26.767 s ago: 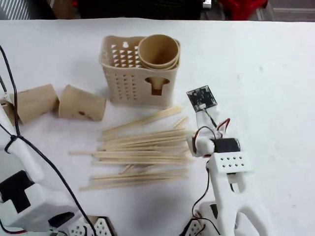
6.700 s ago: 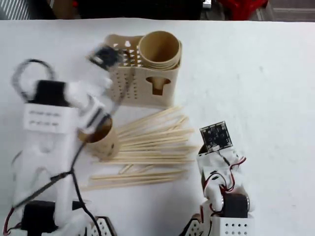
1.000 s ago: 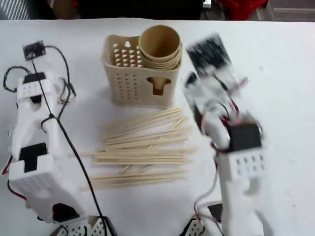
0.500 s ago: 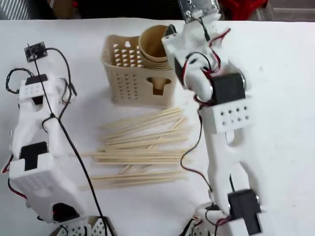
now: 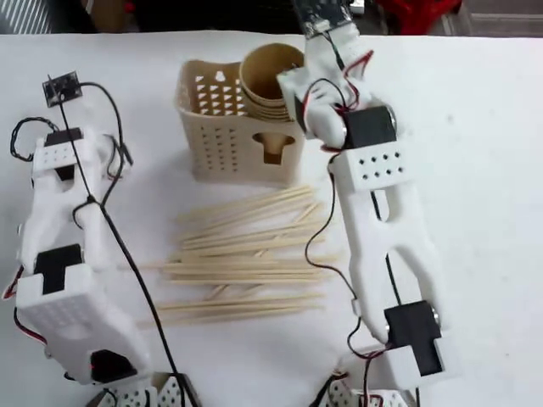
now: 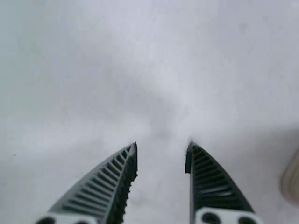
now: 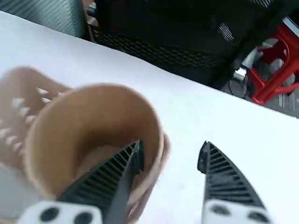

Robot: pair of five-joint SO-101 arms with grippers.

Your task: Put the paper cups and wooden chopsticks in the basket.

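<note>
A cream perforated basket (image 5: pixel 222 127) stands at the back middle of the table, with a stack of brown paper cups (image 5: pixel 267 72) upright in its right half. Several wooden chopsticks (image 5: pixel 246 259) lie in a loose pile in front of it. My right arm (image 5: pixel 373 170) stretches from the near edge up to the cups. My right gripper (image 7: pixel 170 151) is open astride the top cup's rim (image 7: pixel 154 121), one finger inside the cup and one outside. My left gripper (image 6: pixel 162 149) is open over bare table at the left, holding nothing.
The left arm (image 5: pixel 59 220) stands along the table's left side with loose black cables. Beyond the far table edge are dark furniture and a red stool (image 7: pixel 275 70). White tabletop lies right of the basket.
The right arm has swung from beside the chopsticks up and back to the cup stack in the basket. The left arm has moved up along the table's left side. The cups once lying at the left now sit in the basket.
</note>
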